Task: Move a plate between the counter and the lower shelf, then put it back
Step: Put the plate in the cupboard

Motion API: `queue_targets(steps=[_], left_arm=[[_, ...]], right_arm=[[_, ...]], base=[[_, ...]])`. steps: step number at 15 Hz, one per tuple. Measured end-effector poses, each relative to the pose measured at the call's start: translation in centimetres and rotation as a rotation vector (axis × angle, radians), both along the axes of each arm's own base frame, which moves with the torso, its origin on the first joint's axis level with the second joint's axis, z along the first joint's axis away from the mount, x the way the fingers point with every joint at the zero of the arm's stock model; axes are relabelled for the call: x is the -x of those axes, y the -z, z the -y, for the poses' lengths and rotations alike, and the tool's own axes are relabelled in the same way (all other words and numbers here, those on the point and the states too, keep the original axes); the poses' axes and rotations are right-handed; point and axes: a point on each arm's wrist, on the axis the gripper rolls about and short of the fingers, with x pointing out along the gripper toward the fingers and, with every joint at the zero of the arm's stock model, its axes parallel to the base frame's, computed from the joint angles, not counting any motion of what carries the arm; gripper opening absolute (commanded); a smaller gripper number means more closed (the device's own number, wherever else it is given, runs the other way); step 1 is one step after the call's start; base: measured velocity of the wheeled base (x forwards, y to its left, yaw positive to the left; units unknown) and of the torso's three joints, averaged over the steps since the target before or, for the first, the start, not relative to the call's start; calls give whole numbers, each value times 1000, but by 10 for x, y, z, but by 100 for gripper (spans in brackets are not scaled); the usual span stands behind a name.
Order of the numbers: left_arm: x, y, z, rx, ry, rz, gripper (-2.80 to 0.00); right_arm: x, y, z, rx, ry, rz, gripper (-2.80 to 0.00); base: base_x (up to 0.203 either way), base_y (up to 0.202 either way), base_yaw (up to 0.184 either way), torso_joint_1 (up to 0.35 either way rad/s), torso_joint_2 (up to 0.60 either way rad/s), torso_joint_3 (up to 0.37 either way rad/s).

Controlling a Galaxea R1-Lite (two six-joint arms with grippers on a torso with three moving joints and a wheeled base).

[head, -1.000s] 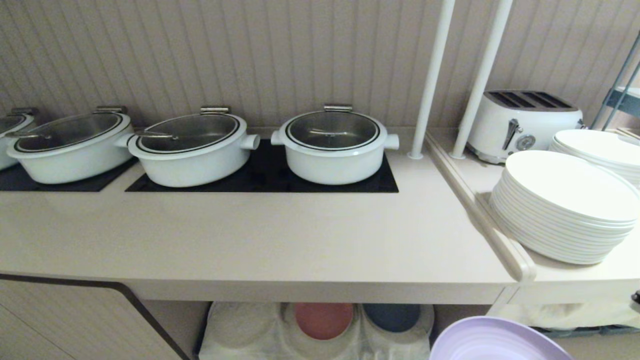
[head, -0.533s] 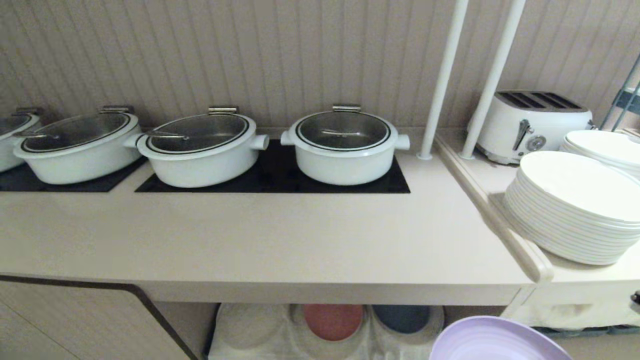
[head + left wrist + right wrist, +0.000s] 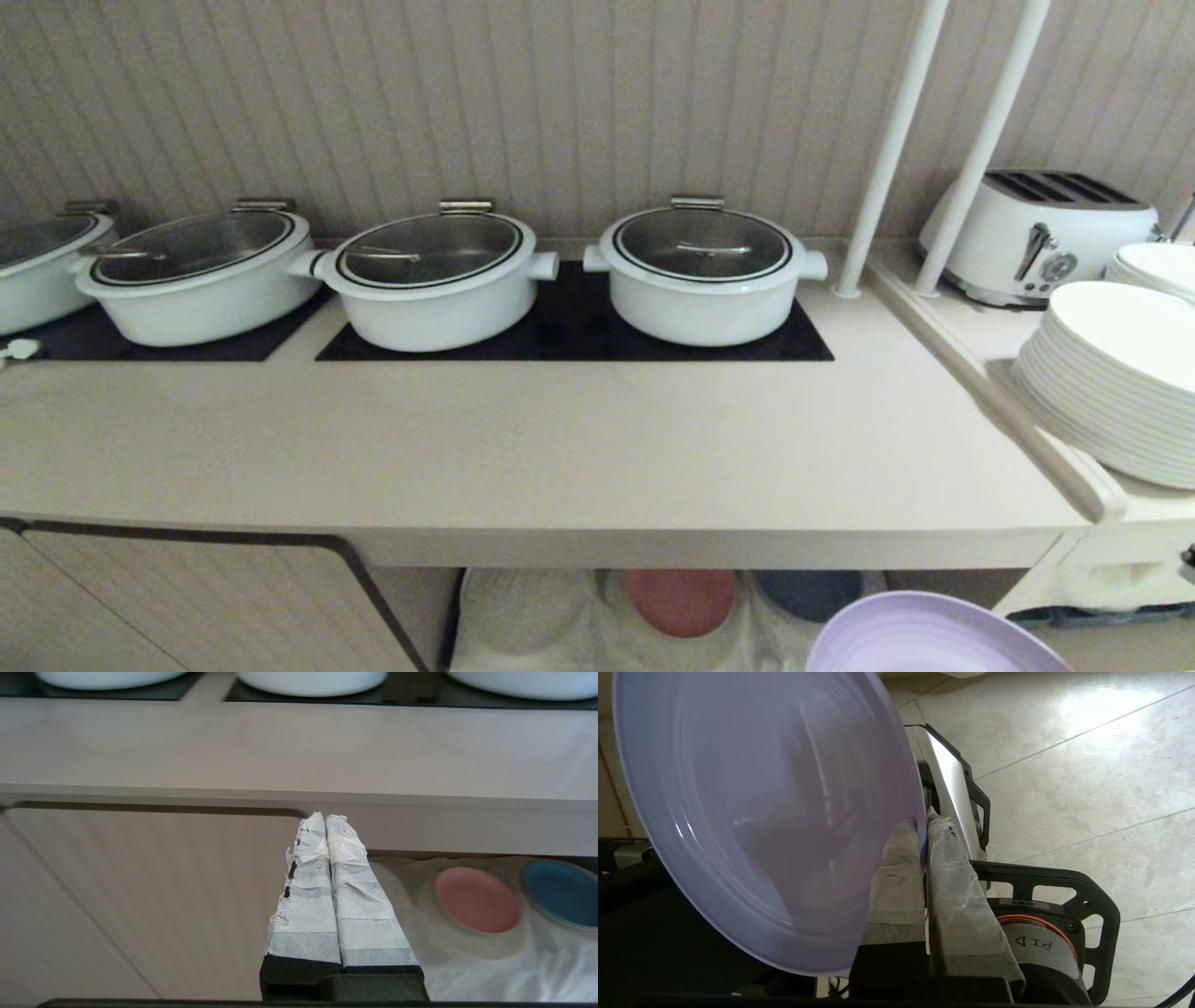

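Note:
The pale lilac plate (image 3: 934, 639) (image 3: 761, 812) hangs in the air at the bottom right of the head view, in front of and below the beige counter (image 3: 560, 448). My right gripper (image 3: 923, 828) is shut on its rim, one taped finger on each face. Under the counter, the lower shelf (image 3: 579, 625) (image 3: 467, 961) shows its white wrinkly cloth. My left gripper (image 3: 325, 817) is shut and empty, parked in front of the cupboard door beside the shelf opening.
A salmon-pink plate (image 3: 680, 602) and a dark blue plate (image 3: 808, 593) lie on the shelf cloth. Four white lidded pots (image 3: 705, 271) sit on black hob panels (image 3: 579, 341). White dinner plates (image 3: 1120, 383), a toaster (image 3: 1041, 238) and two white poles (image 3: 892, 149) stand at the right.
The whole head view has shifted to the right, so the camera has moved left along the counter. The plate stays at the same place in the picture, still gripped.

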Motion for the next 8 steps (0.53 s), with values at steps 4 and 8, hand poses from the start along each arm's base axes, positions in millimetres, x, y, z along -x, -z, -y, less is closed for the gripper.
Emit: queue_targets(steps=[4,8], left_arm=[[0,0,0,-1,0,0,-280],[0,0,0,0,0,0,-280]], right_arm=[[0,0,0,2,1,-2,-280],[1,1,0,2,0,-5,-280]], base=[[0,197,0,1,3,3],[0,197,0,0,0,2]])
